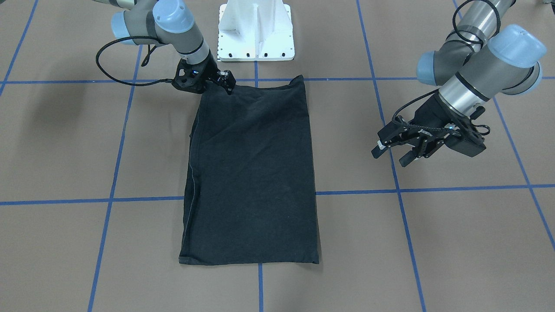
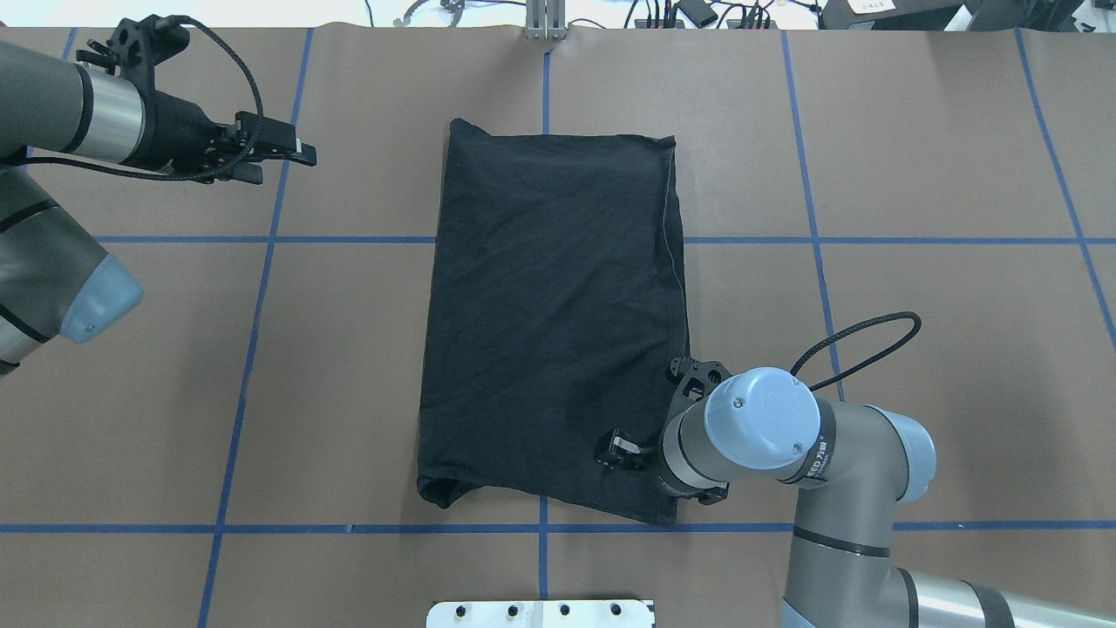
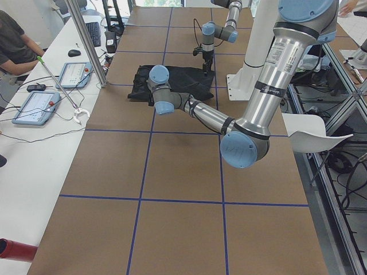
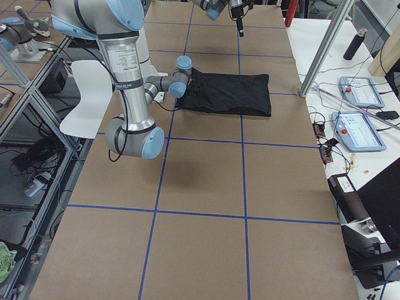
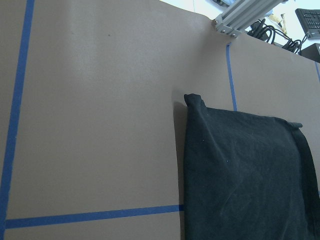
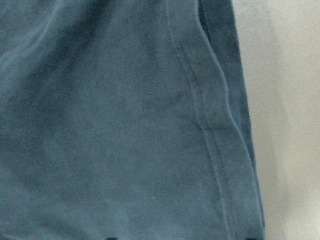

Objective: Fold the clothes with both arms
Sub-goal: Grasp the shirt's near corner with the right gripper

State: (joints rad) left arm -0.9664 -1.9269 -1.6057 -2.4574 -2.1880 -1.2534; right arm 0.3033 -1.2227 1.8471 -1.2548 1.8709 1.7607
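The clothes are one black shirt [image 1: 251,173] [image 2: 549,305], lying flat as a long folded rectangle in the middle of the table, plain side up. My right gripper [image 1: 228,84] [image 2: 617,452] is down on the shirt's corner nearest the robot base. Its wrist view is filled by flat dark cloth [image 6: 125,125] with a hem seam, and two dark tips show far apart at the bottom edge, so it looks open. My left gripper [image 1: 390,155] [image 2: 283,161] hangs open and empty well off the shirt's side. Its camera looks at the shirt's far corner [image 5: 240,180].
The white pedestal base [image 1: 256,30] [image 2: 540,613] stands just behind the shirt's near end. Blue tape lines [image 2: 253,349] grid the brown table. A metal post [image 3: 86,40] and a side bench with tablets [image 3: 37,106] flank the far edge, where a person sits.
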